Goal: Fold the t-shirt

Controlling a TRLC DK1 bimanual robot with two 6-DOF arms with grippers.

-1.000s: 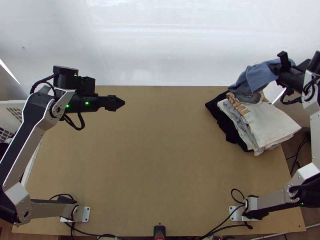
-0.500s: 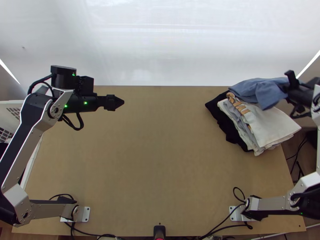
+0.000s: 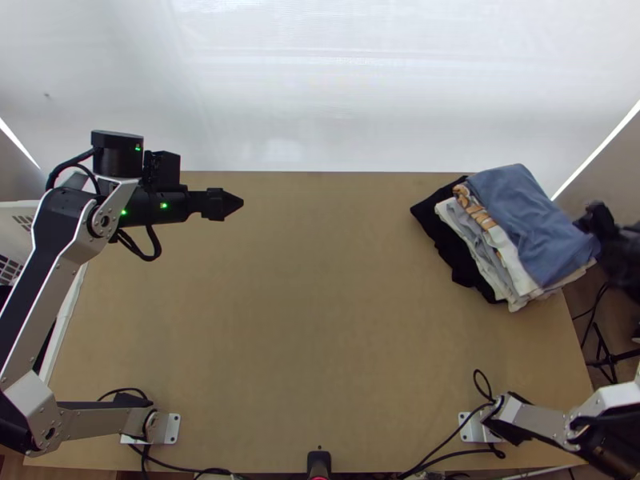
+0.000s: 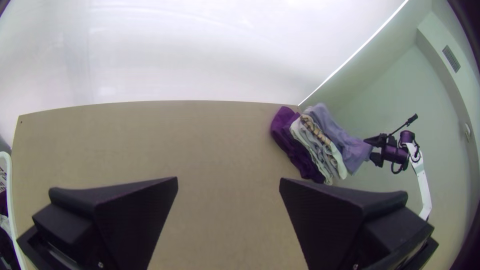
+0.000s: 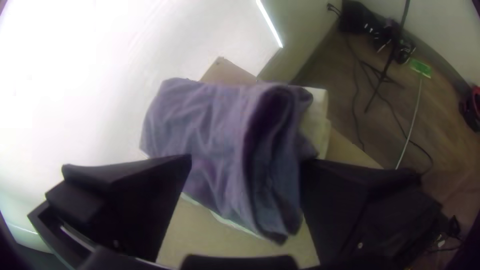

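Blue and freed from our right gripper (image 5: 246,159), now spread, the t-shirt (image 3: 528,220) lies folded on the stack (image 3: 445,238); our left gripper (image 4: 228,178) is spread too. Folding looks nearly done.

Blue t-shirt (image 3: 524,220): matt cloth (creased)

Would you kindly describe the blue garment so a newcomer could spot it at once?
On the light wooden table, find the clothes pile at the far right corner. The blue garment lies on top, its colour distinct from the white layers and black cloth beneath.
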